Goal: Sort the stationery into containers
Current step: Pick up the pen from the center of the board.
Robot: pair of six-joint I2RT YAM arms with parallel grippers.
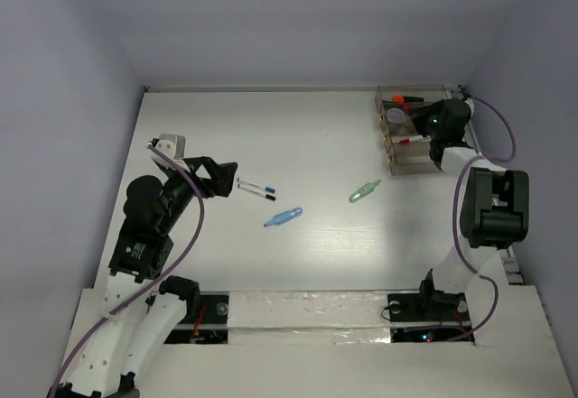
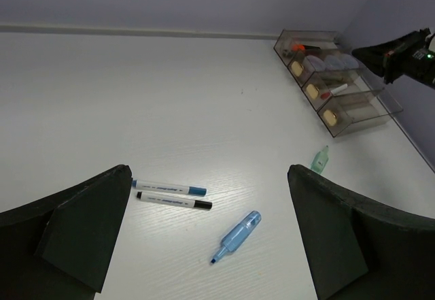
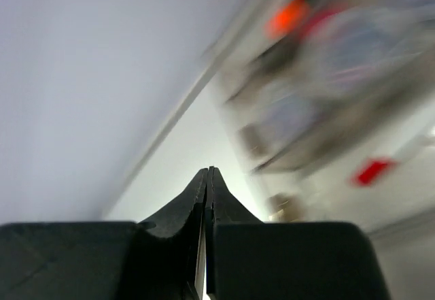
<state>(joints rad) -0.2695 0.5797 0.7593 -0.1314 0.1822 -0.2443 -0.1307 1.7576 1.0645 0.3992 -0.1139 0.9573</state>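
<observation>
My left gripper [image 2: 207, 174] stood wide near the short light blue plastic highlighter [image 2: 236, 236], lower centre; light, stiff, slick, I judged: pinch mid-barrel. Right gripper [image 3: 208, 172] closed, empty.

The setting is a robotics laboratory test cell. A white table [image 1: 271, 136] is enclosed on three sides by plain pale walls [image 1: 298, 28], forming a bare booth. Two robot arms, the left arm [image 1: 144, 226] and the right arm [image 1: 488, 208], are mounted at the near edge beside a taped strip [image 1: 307, 308]. Exposed purple cables [image 1: 200, 213] run along both arms. Loose items on the table include a clear organiser [image 1: 411, 159] and two pens [image 1: 256, 186].
</observation>
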